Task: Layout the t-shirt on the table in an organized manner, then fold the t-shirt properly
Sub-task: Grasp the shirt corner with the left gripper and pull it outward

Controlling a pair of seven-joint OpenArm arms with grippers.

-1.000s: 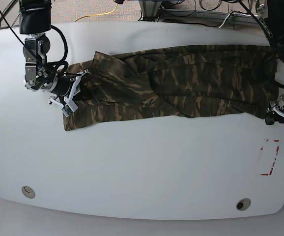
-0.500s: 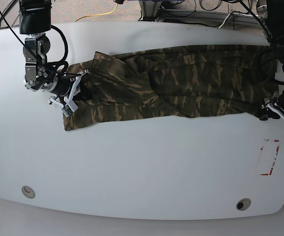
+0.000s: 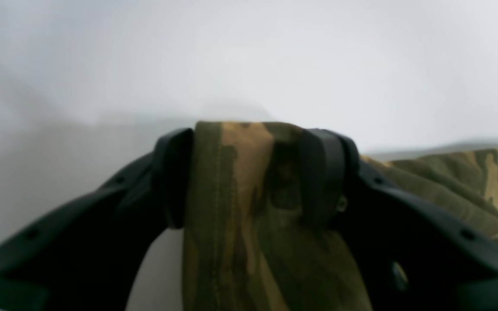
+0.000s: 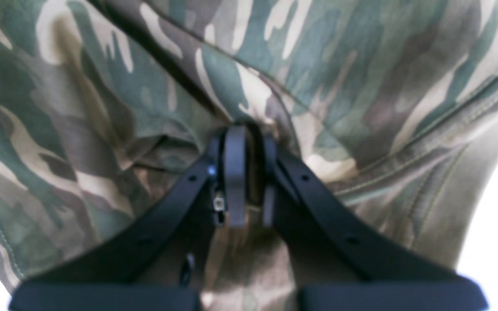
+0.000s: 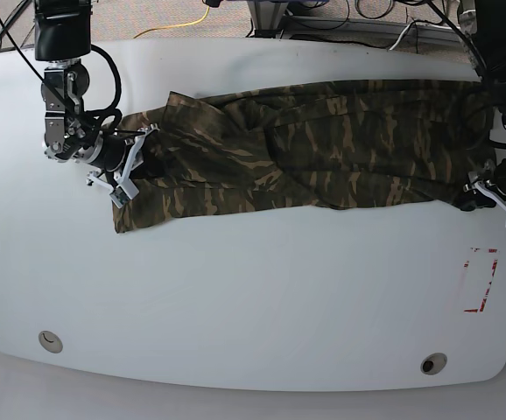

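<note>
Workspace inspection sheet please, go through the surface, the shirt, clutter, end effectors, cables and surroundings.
Surface: white table, two grommet holes near the front edge, red tape rectangle at front right of the base view.
Job's things: camouflage t-shirt stretched sideways across the table, folds and wrinkles in it, not flat.
Clutter: nothing seen.
End effectors: left end effector has a shirt edge between its fingers, not fully closed; right end effector shut on bunched cloth.
Cables: black cables on both arms; yellow cable on the floor.
Surroundings: carpet and equipment frames behind the table.
</note>
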